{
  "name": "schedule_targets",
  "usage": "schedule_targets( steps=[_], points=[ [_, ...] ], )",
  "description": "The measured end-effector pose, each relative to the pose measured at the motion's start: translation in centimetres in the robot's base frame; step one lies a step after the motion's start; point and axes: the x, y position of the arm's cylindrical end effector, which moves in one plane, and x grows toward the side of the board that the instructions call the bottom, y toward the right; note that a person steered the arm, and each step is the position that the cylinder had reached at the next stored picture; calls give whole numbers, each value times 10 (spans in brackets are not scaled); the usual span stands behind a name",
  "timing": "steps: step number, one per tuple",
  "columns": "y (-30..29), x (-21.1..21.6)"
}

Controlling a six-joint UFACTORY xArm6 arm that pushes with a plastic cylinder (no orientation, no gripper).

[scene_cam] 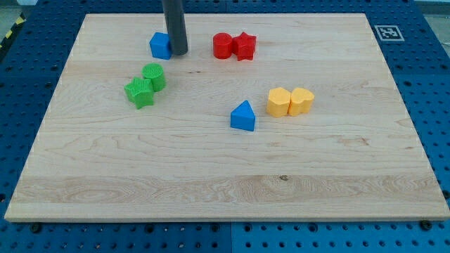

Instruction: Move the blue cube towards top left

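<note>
Leftmost, green pair: green star (139, 92) touching green cylinder (154, 75) up-right of it. Next, blue cube (160, 45) near worktop (211, 176) top edge, left of centre; flat side faces viewer, no long axis discernible. My tip (179, 53) right against cube's right side; rod only, no gripper state to tell. Then red cylinder (222, 45) touching red star (244, 46). Blue triangle (243, 117) mid-board. Two yellow blocks (290, 101) touching. Far right, black-white marker tag (387, 32); no readable writing.
</note>
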Motion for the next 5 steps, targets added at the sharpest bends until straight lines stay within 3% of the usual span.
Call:
schedule_targets(
  steps=[2,4,5],
  points=[
    [0,11],
    [-54,-6],
    [-49,-10]
  ],
)
